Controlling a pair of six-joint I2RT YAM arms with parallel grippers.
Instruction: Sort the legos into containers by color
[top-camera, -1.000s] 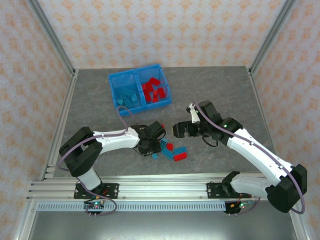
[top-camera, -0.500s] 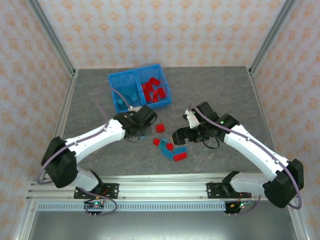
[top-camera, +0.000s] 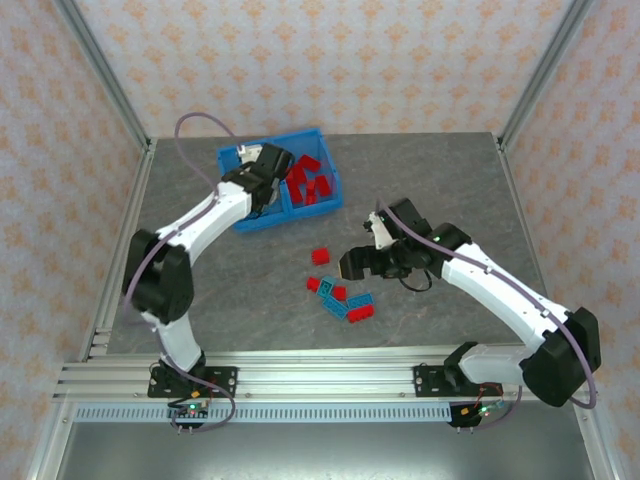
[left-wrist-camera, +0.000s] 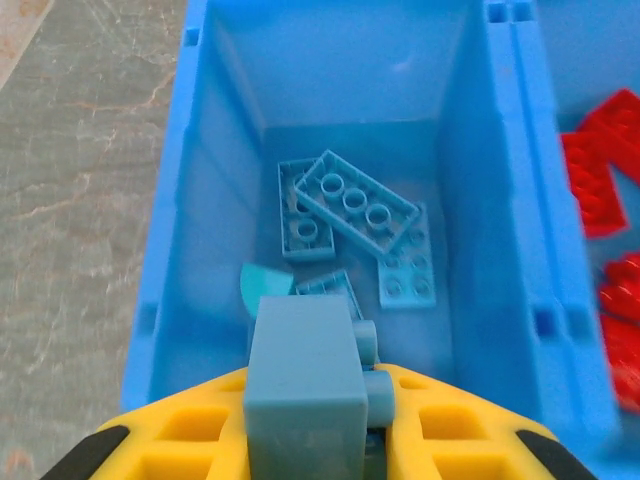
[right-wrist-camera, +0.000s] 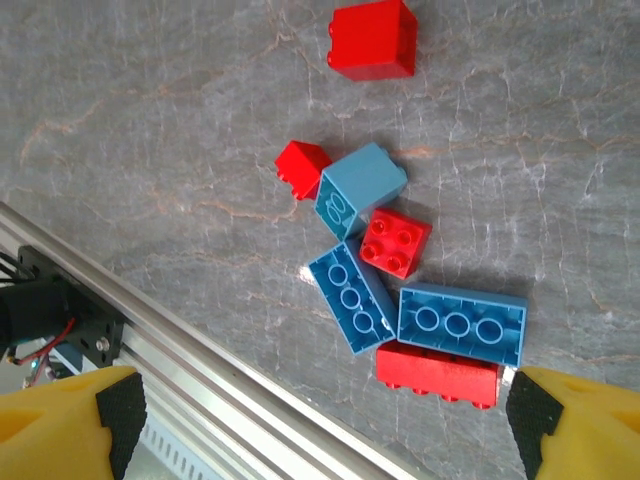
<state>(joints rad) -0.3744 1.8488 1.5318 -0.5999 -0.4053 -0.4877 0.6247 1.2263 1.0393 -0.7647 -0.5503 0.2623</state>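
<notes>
My left gripper (top-camera: 262, 166) hangs over the left container (left-wrist-camera: 200, 200) of the blue bin (top-camera: 262, 223), shut on a teal lego (left-wrist-camera: 305, 385). Several teal legos (left-wrist-camera: 355, 205) lie on that container's floor. The right container (top-camera: 331, 196) holds red legos (top-camera: 310, 182). My right gripper (top-camera: 354, 266) stands open above the loose pile (top-camera: 342, 298) on the table. Nothing is between its fingers (right-wrist-camera: 70, 420). In the pile are a teal cube (right-wrist-camera: 360, 187), a red square brick (right-wrist-camera: 396, 242), two blue long bricks (right-wrist-camera: 462, 322) and a red long brick (right-wrist-camera: 438, 375). A single red brick (top-camera: 320, 256) lies apart.
An aluminium rail (top-camera: 300, 375) runs along the table's near edge, close below the pile (right-wrist-camera: 200, 350). Frame posts (top-camera: 110, 90) stand at the far corners. Grey tabletop (top-camera: 440, 180) lies to the right of the bin.
The left arm has swung from the pile up to the bin with the teal lego in its jaws. The right gripper has drifted left and a little lower over the pile.
</notes>
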